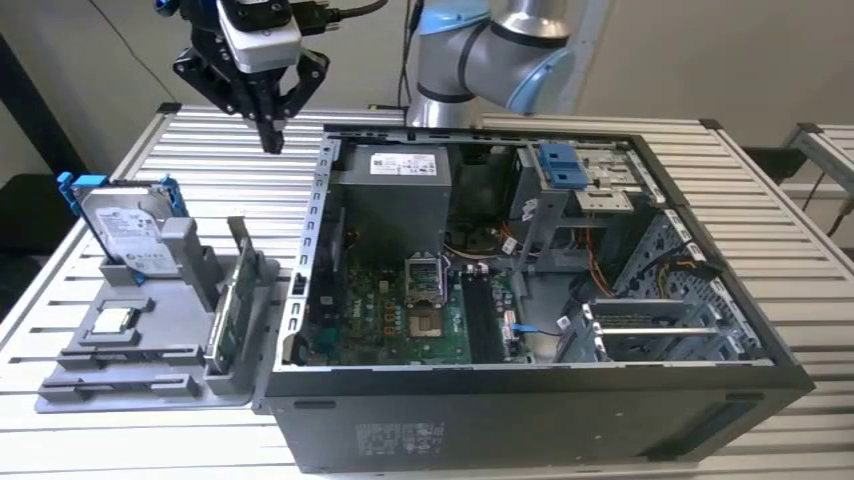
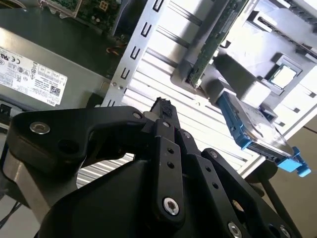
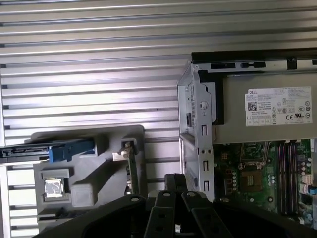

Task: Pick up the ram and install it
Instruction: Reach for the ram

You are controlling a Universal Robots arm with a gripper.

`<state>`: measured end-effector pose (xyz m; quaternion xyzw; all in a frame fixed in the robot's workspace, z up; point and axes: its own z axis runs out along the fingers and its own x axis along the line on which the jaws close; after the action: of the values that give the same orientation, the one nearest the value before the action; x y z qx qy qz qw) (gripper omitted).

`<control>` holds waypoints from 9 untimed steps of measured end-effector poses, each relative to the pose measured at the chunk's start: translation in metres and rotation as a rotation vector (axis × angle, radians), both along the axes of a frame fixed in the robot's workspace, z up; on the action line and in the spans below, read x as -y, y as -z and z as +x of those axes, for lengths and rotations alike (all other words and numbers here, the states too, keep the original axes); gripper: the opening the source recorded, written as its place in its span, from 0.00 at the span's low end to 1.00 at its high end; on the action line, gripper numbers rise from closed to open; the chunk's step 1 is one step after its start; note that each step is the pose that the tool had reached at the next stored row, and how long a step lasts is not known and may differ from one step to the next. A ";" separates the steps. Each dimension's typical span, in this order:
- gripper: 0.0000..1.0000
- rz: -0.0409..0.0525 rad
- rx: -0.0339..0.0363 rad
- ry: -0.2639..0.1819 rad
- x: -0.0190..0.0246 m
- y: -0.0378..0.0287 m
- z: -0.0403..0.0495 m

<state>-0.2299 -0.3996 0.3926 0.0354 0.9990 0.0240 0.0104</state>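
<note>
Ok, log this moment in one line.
gripper shut, empty | over table beside case | ram standing in grey holder | not installed

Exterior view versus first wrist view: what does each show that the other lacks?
Exterior view: the arm's joints and the drive bays. First wrist view: the ram edge-on from above, standing in the gray fixture. Both: the gripper, fingers shut, over the table apart from the ram, plus the blue-framed hard drive and the power supply.
</note>
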 end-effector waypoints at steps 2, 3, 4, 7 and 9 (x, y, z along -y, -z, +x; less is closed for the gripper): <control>0.11 0.0000 0.0000 0.000 0.0001 0.0000 -0.0035; 0.11 0.0000 0.0000 0.000 0.0001 0.0000 -0.0052; 0.11 0.0000 0.0000 0.000 0.0001 0.0000 -0.0070; 0.11 0.0000 0.0000 0.000 0.0003 0.0000 -0.0125; 0.11 0.0000 0.0000 0.000 0.0004 0.0000 -0.0161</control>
<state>-0.2460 -0.4000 0.3926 0.0354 0.9990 0.0240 0.0104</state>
